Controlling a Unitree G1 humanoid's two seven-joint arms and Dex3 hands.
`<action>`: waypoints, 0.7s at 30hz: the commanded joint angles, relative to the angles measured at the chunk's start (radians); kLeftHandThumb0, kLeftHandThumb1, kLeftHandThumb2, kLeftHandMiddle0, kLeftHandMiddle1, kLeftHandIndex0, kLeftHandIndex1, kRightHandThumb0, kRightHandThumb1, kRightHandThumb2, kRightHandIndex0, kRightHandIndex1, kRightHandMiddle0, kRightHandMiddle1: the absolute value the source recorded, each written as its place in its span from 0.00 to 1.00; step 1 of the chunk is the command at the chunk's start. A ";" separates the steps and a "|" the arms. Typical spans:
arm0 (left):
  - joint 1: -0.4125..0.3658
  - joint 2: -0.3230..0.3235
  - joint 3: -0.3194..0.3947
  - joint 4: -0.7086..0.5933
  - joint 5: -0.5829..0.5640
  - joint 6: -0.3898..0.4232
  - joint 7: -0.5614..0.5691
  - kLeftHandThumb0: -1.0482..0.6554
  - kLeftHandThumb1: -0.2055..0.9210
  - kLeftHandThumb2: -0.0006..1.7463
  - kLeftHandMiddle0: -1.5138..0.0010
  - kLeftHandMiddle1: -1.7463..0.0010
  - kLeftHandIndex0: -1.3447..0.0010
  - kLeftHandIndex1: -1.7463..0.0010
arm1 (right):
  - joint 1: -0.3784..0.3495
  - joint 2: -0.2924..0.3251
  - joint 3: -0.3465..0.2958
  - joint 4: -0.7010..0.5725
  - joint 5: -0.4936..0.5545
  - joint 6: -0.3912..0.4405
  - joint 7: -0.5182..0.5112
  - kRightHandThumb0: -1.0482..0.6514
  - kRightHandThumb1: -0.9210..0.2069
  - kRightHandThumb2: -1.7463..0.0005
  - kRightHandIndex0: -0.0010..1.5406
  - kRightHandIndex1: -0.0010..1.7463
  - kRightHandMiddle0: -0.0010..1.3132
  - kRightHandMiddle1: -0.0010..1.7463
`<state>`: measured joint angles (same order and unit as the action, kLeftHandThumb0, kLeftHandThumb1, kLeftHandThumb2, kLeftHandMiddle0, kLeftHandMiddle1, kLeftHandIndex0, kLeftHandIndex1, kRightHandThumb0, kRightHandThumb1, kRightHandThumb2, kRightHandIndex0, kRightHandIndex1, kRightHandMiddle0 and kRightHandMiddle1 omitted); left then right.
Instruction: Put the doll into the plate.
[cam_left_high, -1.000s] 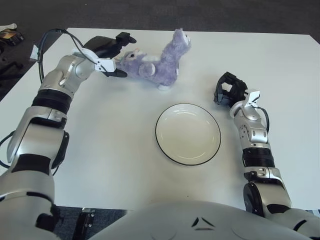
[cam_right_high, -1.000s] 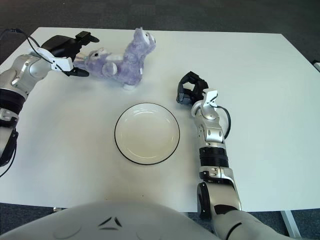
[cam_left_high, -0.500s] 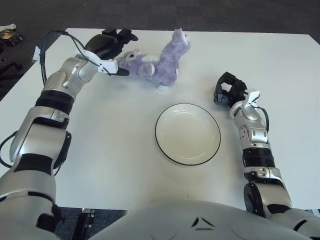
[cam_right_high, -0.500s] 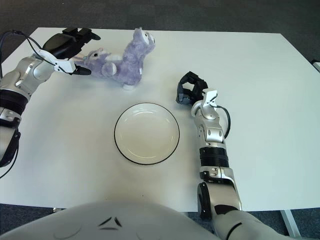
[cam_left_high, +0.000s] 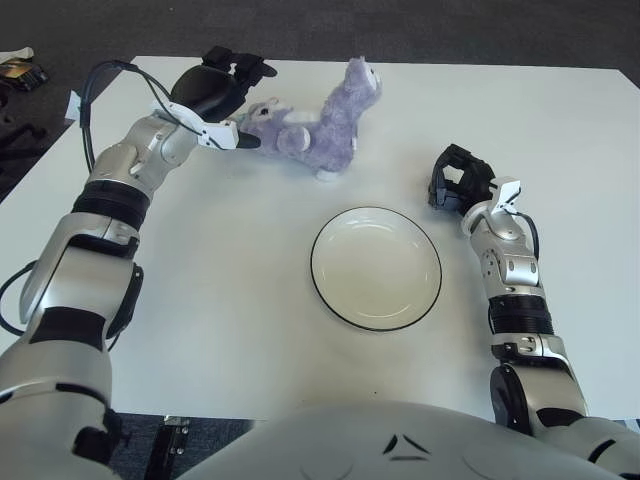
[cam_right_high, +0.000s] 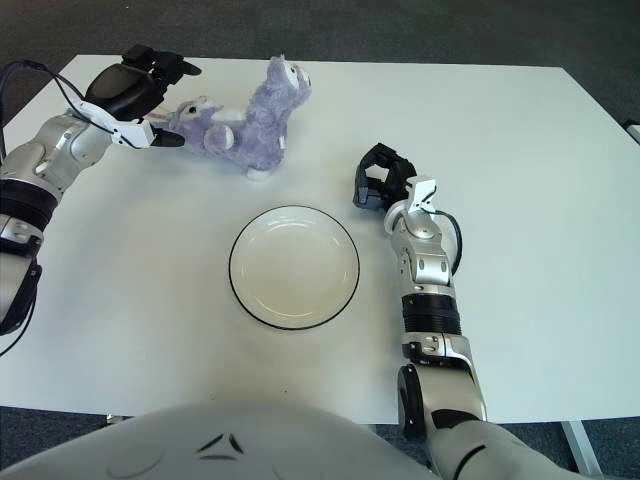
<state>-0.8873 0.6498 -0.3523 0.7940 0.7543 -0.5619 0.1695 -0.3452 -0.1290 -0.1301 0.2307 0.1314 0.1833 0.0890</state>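
Doll (cam_left_high: 315, 125) first: in the left eye view the purple fluffy doll lies on its side on the white table (cam_left_high: 200, 280), just to the right of the left hand (cam_left_high: 222, 100). The left hand is up at the far left part of the table, and its dark fingers are spread wide around the end of the doll nearest to it, one finger above and one below. I cannot tell if the fingers touch the doll, and they do not grip it. The plate (cam_left_high: 376, 268) is white with a dark rim, and it sits nearer to the robot than the doll, well apart from the left hand and to the left of the right hand (cam_left_high: 457, 180). The plate has nothing in it. The right hand shows beside the plate, on its right side, with its dark fingers curled in and holding nothing. In the right eye view the same things show again. The doll (cam_right_high: 243, 125) lies right next to the left hand (cam_right_high: 140, 88), whose fingers stand open at the doll's end. The plate (cam_right_high: 293, 266) is below the doll, and the right hand (cam_right_high: 382, 185) is curled up just to the plate's right.
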 joint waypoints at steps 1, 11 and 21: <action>0.018 0.007 -0.002 -0.010 0.008 0.004 0.031 0.15 0.54 0.51 1.00 0.90 1.00 0.43 | 0.030 -0.008 0.003 0.027 0.000 0.041 0.012 0.32 0.59 0.20 0.83 1.00 0.51 1.00; 0.034 0.006 -0.002 -0.038 0.010 0.024 0.037 0.16 0.48 0.55 1.00 0.85 1.00 0.40 | 0.030 -0.011 0.002 0.027 -0.003 0.047 0.016 0.31 0.60 0.19 0.84 1.00 0.52 1.00; 0.032 0.010 -0.011 -0.052 0.001 0.031 -0.037 0.15 0.51 0.54 1.00 0.67 1.00 0.37 | 0.030 -0.013 0.005 0.026 -0.003 0.051 0.018 0.31 0.60 0.19 0.84 1.00 0.52 1.00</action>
<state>-0.8557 0.6500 -0.3539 0.7489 0.7567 -0.5336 0.1668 -0.3450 -0.1370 -0.1297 0.2308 0.1315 0.1870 0.1034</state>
